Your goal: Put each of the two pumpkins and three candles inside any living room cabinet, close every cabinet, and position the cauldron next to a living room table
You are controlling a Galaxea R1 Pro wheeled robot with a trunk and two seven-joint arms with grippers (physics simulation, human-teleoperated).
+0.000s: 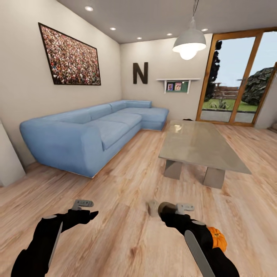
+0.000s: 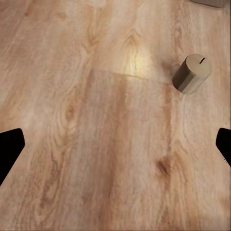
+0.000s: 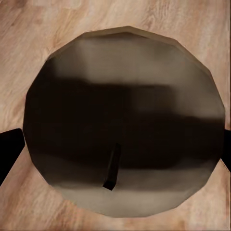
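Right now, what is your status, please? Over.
Left end effector open, empty. Right end effector closed around candle, holding it. Pumpkin on floor beneath right forearm. Nothing blocks the candle.

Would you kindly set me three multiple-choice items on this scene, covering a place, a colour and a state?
1. Where is the pumpkin?
A. On the glass table
B. On the sofa seat
C. Low beside the right arm

2. What colour is the sofa?
A. Blue
B. Red
C. Green

3. How do the left gripper jaws stand?
A. Shut on a candle
B. Open, holding nothing
C. Shut on a pumpkin

Answers:
1 C: the head view shows orange peeking out from behind the right arm.
2 A: its whole upholstery is light blue.
3 B: the left wrist view shows the jaws wide apart, with floor between them.
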